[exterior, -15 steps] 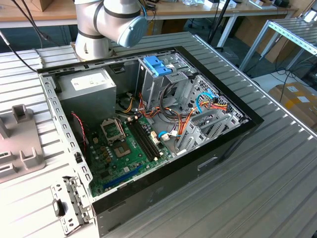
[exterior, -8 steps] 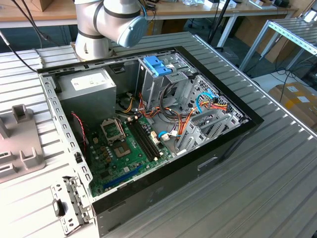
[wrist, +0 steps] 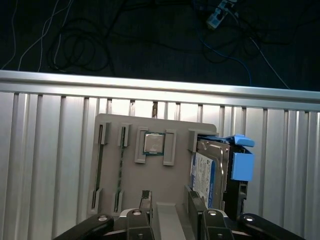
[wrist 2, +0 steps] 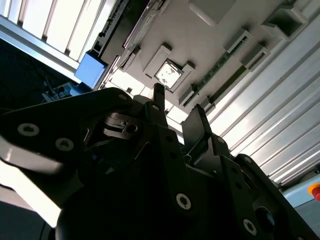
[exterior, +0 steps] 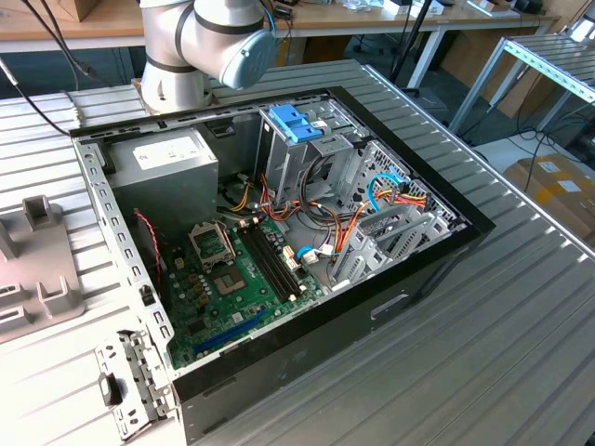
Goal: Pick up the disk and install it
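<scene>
While the claw [wrist: 170, 200] stands open and empty over the grey fixture tray [wrist: 115, 165], the disk [wrist: 209, 170] rests at the tray's edge, its near end hidden behind the claw.

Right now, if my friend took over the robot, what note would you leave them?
Pincer: open and empty, hovering over the grey holder plate.
Disk: sits in a slot at that plate's side, beside the processor chip, not gripped.
Computer case: open, lid off.
Done: nothing so far.
Left: disk not yet picked up or installed.
</scene>
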You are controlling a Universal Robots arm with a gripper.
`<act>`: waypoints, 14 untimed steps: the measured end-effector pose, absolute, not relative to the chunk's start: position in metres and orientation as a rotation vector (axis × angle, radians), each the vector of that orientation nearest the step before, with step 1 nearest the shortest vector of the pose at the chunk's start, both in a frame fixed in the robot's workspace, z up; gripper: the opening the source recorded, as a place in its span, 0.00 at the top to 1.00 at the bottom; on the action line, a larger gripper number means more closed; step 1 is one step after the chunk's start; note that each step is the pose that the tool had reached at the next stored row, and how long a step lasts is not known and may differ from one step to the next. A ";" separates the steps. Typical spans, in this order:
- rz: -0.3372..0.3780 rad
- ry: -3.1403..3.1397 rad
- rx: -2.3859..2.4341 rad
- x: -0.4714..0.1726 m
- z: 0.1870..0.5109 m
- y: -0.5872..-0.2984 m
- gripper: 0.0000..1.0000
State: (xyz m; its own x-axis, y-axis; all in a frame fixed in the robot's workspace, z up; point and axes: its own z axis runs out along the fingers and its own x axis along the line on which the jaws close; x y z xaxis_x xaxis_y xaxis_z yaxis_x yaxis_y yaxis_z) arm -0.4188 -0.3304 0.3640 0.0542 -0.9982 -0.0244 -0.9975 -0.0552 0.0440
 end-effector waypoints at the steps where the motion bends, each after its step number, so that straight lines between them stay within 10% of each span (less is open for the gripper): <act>1: -0.075 -2.149 2.270 -0.419 0.364 -0.330 0.58; 14: -0.075 -2.149 2.270 -0.419 0.362 -0.328 0.58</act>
State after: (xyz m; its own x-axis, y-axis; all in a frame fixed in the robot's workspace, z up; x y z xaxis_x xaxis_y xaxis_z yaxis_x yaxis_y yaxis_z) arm -0.4188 -0.3278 0.3623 0.0542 -0.9982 -0.0244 -0.9975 -0.0552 0.0441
